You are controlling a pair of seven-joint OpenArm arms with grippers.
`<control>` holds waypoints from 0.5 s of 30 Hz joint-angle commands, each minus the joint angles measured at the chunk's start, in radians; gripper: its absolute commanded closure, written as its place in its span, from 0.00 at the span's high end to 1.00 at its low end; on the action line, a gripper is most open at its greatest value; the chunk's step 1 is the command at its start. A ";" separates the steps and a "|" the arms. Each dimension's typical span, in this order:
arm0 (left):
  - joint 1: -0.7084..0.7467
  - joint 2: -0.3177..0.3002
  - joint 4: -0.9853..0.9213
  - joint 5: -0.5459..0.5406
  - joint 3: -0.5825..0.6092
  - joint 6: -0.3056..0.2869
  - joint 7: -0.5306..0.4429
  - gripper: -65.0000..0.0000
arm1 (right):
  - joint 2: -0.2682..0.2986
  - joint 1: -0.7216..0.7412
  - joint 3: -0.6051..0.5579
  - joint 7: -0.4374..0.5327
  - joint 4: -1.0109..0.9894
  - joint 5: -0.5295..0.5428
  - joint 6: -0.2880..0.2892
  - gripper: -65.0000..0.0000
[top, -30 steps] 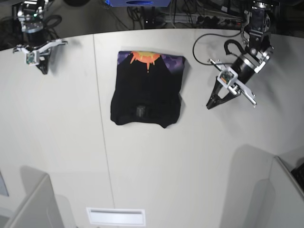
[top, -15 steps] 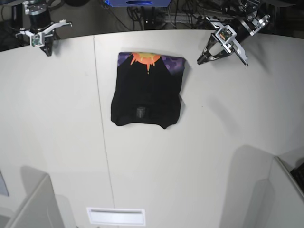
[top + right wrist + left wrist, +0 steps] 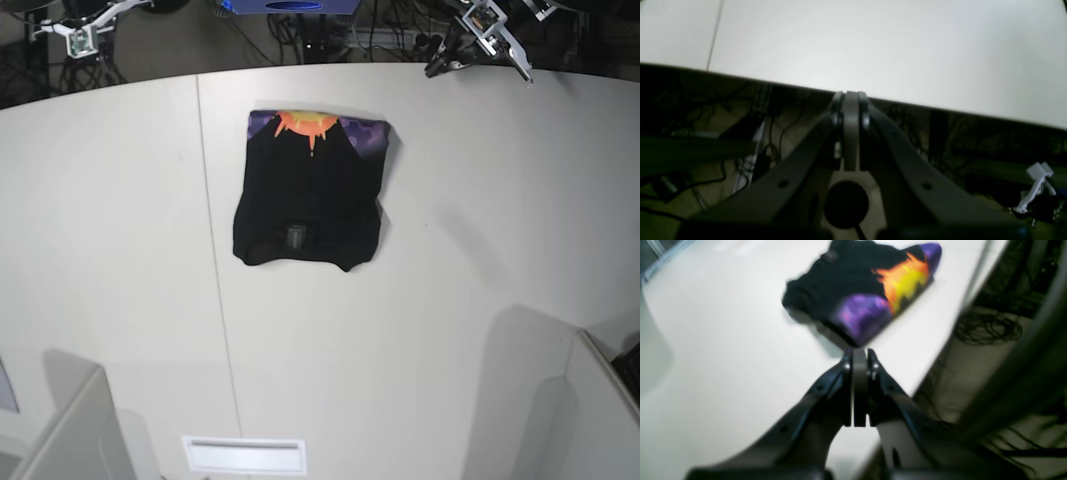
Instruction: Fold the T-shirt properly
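The T-shirt [image 3: 310,190] lies folded into a compact black rectangle on the white table [image 3: 450,300]. An orange sunburst and purple print show along its far edge. In the left wrist view the T-shirt [image 3: 846,283] lies blurred just beyond my left gripper [image 3: 859,351]. That gripper is shut on nothing and hovers near the table's back edge. In the base view the left gripper [image 3: 434,71] is at the top right, off the cloth. My right gripper [image 3: 850,95] is shut and empty over the table's far edge. In the base view the right gripper [image 3: 78,38] is at the top left corner.
Cables and dark floor [image 3: 706,133] lie behind the table's back edge. A seam [image 3: 212,250] runs down the tabletop left of the shirt. A white slot [image 3: 243,455] sits near the front edge. Grey partitions [image 3: 70,430] stand at both lower corners.
Both arms have drawn back from the tabletop toward the far edge, the left one away from the shirt's right side. The shirt has not moved.
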 commanded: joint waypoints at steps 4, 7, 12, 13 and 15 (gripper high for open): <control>0.099 0.001 0.010 -0.017 0.001 0.002 -0.024 0.00 | 0.000 -0.051 -0.004 -0.097 0.014 0.010 -0.003 0.00; 0.167 0.025 0.006 -0.017 -0.006 0.002 -0.024 0.00 | -0.018 -0.052 -0.024 -0.232 0.010 0.010 -0.003 0.00; 0.227 0.045 -0.079 -0.018 0.003 0.002 -0.022 0.00 | -0.018 -0.080 -0.079 -0.424 0.008 0.010 -0.001 0.00; 0.227 0.047 -0.109 -0.018 0.006 0.002 -0.022 0.00 | -0.014 -0.088 -0.102 -0.456 0.008 0.010 -0.001 0.00; 0.228 0.070 -0.174 -0.017 0.021 0.002 -0.022 0.00 | -0.009 -0.094 -0.154 -0.509 0.005 0.010 -0.001 0.00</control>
